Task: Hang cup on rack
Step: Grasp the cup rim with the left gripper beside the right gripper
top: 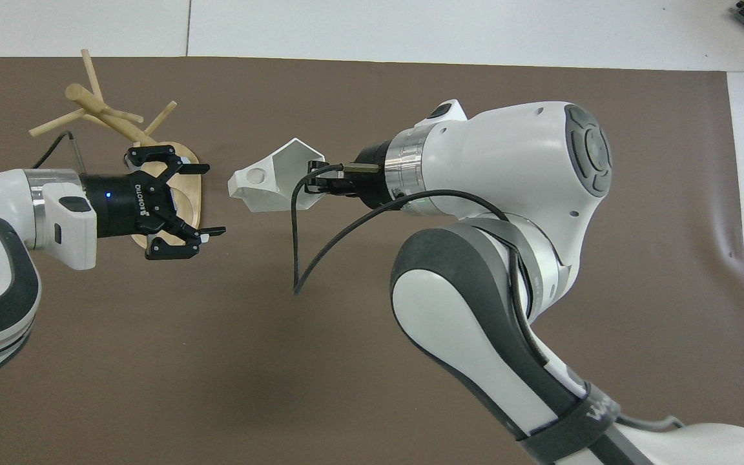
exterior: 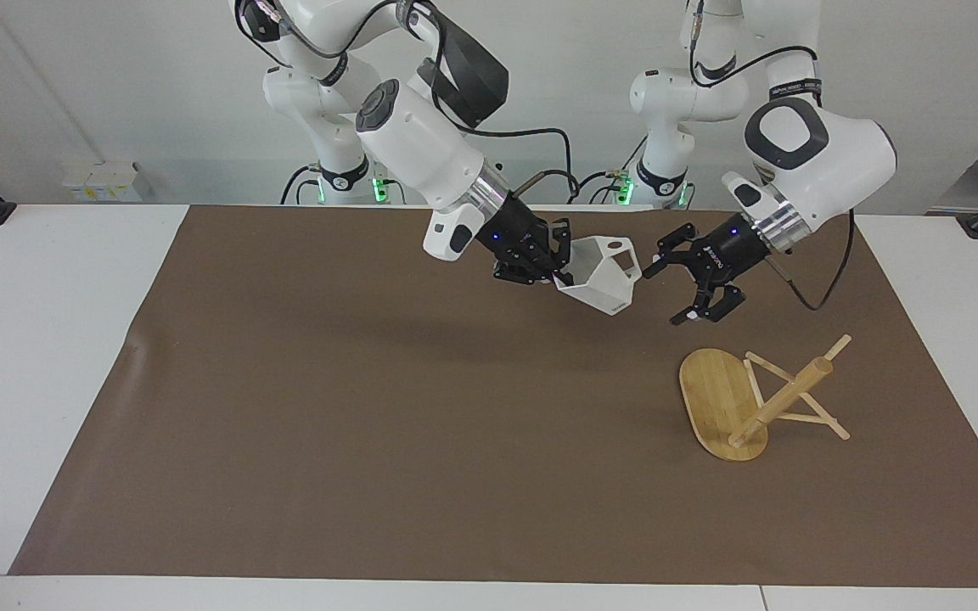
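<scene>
The right gripper (exterior: 559, 273) pinches the rim wall of the cup (exterior: 601, 273) and holds it tilted in the air over the brown mat (exterior: 353, 407), above the middle of the mat. The cup's open mouth faces up and toward the right arm, and its blocky handle with the round hole points toward the left arm's end of the table. The left gripper (exterior: 674, 288) hangs in the air just beside the cup, on its handle side, with its fingers spread wide and nothing between them; a small gap separates its fingertips from the cup. In the overhead view the left gripper (top: 207, 199) covers part of the base of the rack (top: 117, 126), though the facing view shows it well above the rack (exterior: 756, 399). The rack stands on the mat toward the left arm's end, farther from the robots than both grippers, its oval base flat, its post upright and thin pegs sticking out to several sides. A black cable (top: 320, 239) loops down from the right arm's wrist. The mat lies on a white table (exterior: 30, 339).
</scene>
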